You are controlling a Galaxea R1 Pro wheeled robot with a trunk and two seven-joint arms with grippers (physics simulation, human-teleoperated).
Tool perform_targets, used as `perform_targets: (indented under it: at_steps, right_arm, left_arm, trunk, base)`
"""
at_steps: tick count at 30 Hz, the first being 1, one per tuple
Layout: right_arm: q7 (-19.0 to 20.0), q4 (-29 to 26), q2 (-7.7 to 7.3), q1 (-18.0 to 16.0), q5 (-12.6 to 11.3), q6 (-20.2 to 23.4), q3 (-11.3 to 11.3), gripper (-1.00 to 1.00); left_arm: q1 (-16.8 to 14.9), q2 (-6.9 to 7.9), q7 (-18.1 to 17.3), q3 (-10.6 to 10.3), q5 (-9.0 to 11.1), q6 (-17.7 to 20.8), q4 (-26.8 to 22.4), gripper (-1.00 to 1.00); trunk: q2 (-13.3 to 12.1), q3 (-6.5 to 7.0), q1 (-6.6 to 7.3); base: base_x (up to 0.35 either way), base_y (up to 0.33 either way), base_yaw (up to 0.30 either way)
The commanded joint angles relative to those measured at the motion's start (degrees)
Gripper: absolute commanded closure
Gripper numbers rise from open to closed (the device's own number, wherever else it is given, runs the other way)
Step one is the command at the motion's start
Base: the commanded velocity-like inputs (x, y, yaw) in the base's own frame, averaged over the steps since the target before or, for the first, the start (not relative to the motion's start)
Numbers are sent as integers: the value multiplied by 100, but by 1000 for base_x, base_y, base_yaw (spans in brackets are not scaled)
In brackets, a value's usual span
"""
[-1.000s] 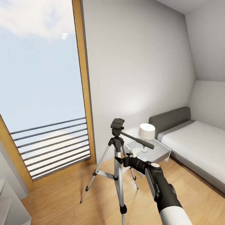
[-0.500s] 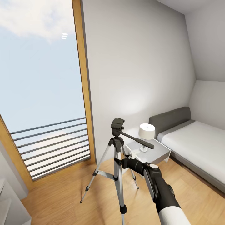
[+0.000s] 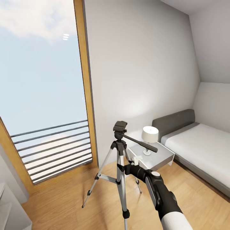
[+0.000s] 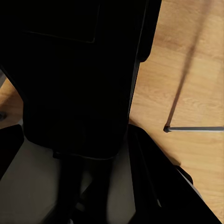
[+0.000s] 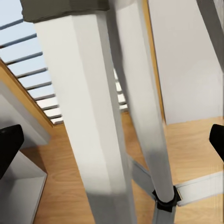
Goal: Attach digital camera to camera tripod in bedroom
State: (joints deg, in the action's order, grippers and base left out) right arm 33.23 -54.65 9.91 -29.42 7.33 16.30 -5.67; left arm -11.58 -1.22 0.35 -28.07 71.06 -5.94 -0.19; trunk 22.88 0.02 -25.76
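My right gripper (image 3: 120,166) reaches forward at the end of my black arm and sits against the near leg of the camera tripod (image 3: 119,153), partway down from its head. In the right wrist view the silver legs (image 5: 93,121) fill the space straight ahead, with one dark fingertip at each edge of the picture, so my fingers are spread wide with the legs between them, not pinching anything.

My left gripper (image 4: 70,186) is close to a large dark shape I cannot make out, with wood floor beside it. I cannot tell whether its fingers are apart or closed, or whether they carry anything.

The tripod stands upright on the plank floor of the bedroom. The tall wood-framed window (image 3: 41,95) is to its left, and a grey nightstand (image 3: 156,156) with a white lamp (image 3: 149,135) stands just behind and to its right, with the bed (image 3: 198,147) beyond that. The digital camera is not something I can identify here.

Judging from this, the step is steadying the tripod. I should close gently on one leg only and avoid pushing sideways, since a tall thin stand tips easily.
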Motion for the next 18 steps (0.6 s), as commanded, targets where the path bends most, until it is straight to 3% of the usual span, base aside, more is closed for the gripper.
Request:
perform_targets:
  at_steps: [1, 18]
  right_arm:
    - [29, 3, 9, -2, 59, -5, -31, -100]
    - [-356, 141, 9, 18, 86, -253, -20, -100]
  left_arm:
    - [-1, -1, 9, -50, 34, -13, 1, 100]
    - [-2, -1, 10, -50, 37, -13, 1, 100]
  trunk:
    - [4, -2, -2]
    - [4, -2, -2]
  base:
    - [0, 0, 0]
    - [0, 0, 0]
